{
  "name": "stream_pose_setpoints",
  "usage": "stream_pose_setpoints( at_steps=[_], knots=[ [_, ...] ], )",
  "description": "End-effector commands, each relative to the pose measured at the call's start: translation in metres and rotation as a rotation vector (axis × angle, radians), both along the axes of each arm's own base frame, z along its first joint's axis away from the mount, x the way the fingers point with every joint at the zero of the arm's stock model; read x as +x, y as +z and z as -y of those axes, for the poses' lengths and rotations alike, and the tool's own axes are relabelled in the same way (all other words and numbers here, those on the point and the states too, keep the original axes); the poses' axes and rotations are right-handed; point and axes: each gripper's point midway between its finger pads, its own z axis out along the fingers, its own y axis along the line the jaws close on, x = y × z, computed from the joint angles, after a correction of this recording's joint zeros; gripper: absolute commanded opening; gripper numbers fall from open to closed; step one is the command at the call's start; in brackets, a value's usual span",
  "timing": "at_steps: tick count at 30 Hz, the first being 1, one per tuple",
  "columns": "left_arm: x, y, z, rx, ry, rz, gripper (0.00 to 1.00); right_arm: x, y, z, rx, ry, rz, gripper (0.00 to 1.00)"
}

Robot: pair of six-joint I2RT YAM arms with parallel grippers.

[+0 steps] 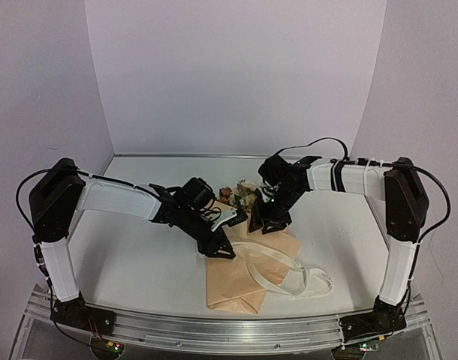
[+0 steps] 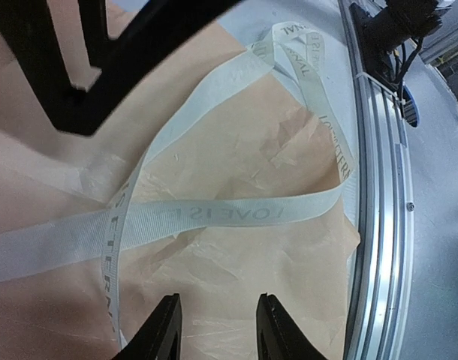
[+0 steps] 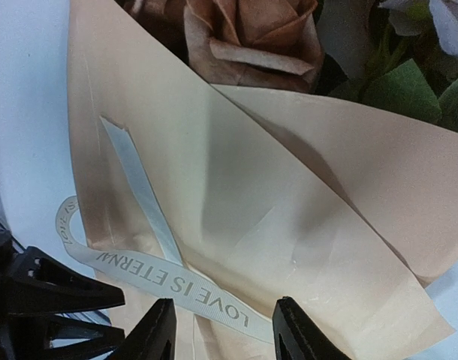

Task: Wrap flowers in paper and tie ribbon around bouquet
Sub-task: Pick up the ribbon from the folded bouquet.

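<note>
- White tabletop point(image 1: 131, 259) and pale walls point(image 1: 236, 75) are framing my workspace.
- I am seeing the left gripper point(image 2: 218, 307) hanging spread, pinching nothing, just above the creased paper point(image 2: 236, 262).
- My right gripper point(image 3: 225, 309) is also standing spread, the lettered ribbon point(image 3: 161, 279) running across its gap.
- The bouquet point(image 1: 229, 289) is lying mid-table between both grippers, flowers point(image 1: 244, 193) showing at its far end, ribbon looping loosely over its cone.
</note>
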Motion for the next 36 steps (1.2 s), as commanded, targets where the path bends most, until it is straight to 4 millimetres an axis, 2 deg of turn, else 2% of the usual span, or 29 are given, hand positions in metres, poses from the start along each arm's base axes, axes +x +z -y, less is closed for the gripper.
stream_pose_setpoints(
  at_steps=[1,4,5,7,9,12,16,21,23,26,28,33,36],
  knots=[
    [0.036,0.087,0.017,-0.201,0.185,0.089,0.44,-0.006,-0.004,-0.002,-0.005,0.042,-0.013,0.44],
    [0.076,0.096,0.008,-0.194,0.441,0.030,0.49,-0.016,-0.006,0.001,-0.006,0.067,-0.026,0.38],
    [0.094,0.094,0.000,-0.160,0.553,0.030,0.53,-0.019,-0.006,0.001,-0.008,0.081,-0.020,0.37],
    [0.117,0.091,-0.010,-0.111,0.730,-0.023,0.57,-0.028,-0.005,0.002,-0.005,0.107,-0.011,0.32],
    [0.128,0.078,-0.019,-0.039,0.874,-0.107,0.61,-0.036,-0.006,0.002,0.003,0.130,-0.007,0.30],
    [0.135,0.068,-0.017,0.033,0.992,-0.229,0.61,-0.047,-0.004,0.001,0.011,0.169,0.016,0.26],
    [0.133,0.050,-0.013,0.073,1.086,-0.365,0.62,-0.058,0.002,0.005,0.018,0.205,0.069,0.25],
    [0.124,0.029,-0.014,0.129,1.173,-0.440,0.62,-0.066,0.005,0.005,0.025,0.243,0.100,0.25],
    [0.118,0.021,-0.014,0.160,1.194,-0.447,0.62,-0.067,0.003,0.009,0.013,0.248,0.108,0.25],
    [0.111,0.021,-0.009,0.191,1.214,-0.412,0.67,-0.067,0.003,0.015,-0.003,0.237,0.140,0.26],
    [0.103,0.016,-0.003,0.228,1.212,-0.395,0.68,-0.065,0.006,0.026,-0.031,0.216,0.176,0.28],
    [0.093,-0.002,-0.002,0.317,1.242,-0.348,0.68,-0.057,0.013,0.064,-0.138,0.119,0.295,0.38],
    [0.088,-0.005,0.004,0.354,1.235,-0.334,0.68,-0.058,0.019,0.080,-0.155,0.065,0.323,0.42]
  ],
)
